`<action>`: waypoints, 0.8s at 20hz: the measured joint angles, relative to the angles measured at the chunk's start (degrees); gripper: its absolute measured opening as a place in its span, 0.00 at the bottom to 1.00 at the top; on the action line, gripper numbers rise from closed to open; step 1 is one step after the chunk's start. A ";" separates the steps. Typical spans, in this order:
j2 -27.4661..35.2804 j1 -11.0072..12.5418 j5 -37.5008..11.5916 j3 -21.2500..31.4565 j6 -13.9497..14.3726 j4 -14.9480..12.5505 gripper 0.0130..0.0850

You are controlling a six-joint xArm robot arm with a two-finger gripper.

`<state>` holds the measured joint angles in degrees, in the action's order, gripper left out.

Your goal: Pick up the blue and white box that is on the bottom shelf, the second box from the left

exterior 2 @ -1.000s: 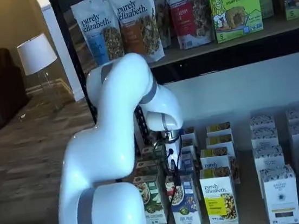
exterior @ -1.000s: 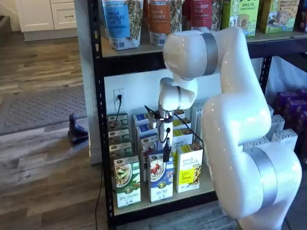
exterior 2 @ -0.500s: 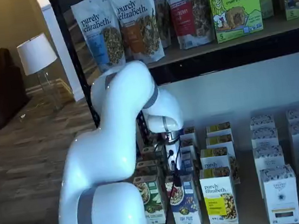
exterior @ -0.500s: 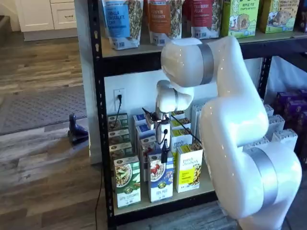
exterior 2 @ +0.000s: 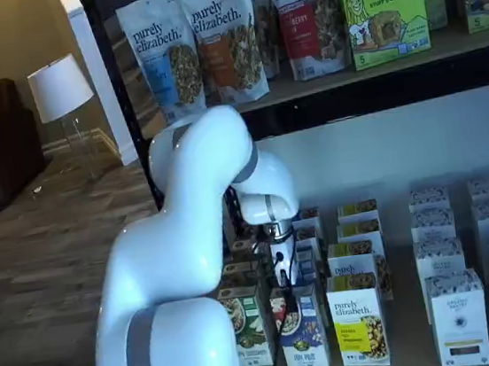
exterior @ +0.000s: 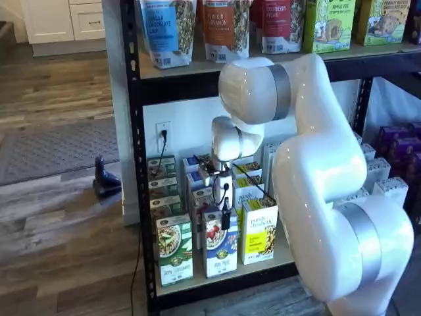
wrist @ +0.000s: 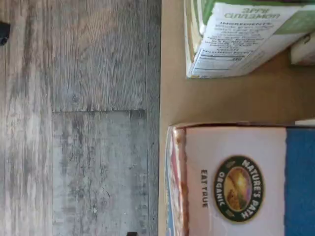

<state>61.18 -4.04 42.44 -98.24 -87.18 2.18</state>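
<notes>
The blue and white box [exterior: 220,245] stands at the front of the bottom shelf [exterior: 217,281], between a green-and-white carton [exterior: 174,251] and a yellow carton [exterior: 259,230]. It also shows in a shelf view [exterior 2: 303,329] and, from above, in the wrist view [wrist: 236,182]. My gripper [exterior: 225,218] hangs just in front of the box, with its black fingers pointing down. It shows in both shelf views [exterior 2: 285,278]. The fingers are open and nothing is in them.
More cartons stand in rows behind the front ones. White boxes [exterior 2: 457,317] fill the shelf's right part. The higher board [exterior: 276,62] holds tall pouches [exterior: 164,29] close above my arm. A black rack post [exterior: 135,164] stands at the left. Wood floor [wrist: 78,118] lies past the shelf edge.
My arm has drawn slightly left and lower, and the fingers have come down a little in front of the blue and white box.
</notes>
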 joint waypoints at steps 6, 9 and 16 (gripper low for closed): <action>0.55 -0.31 -0.22 0.35 0.93 -0.79 1.00; 0.69 -0.38 -0.28 0.50 1.05 -0.84 1.00; 1.07 -0.44 -0.06 0.50 1.95 -1.85 1.00</action>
<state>62.25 -4.48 42.38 -97.74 -85.23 0.33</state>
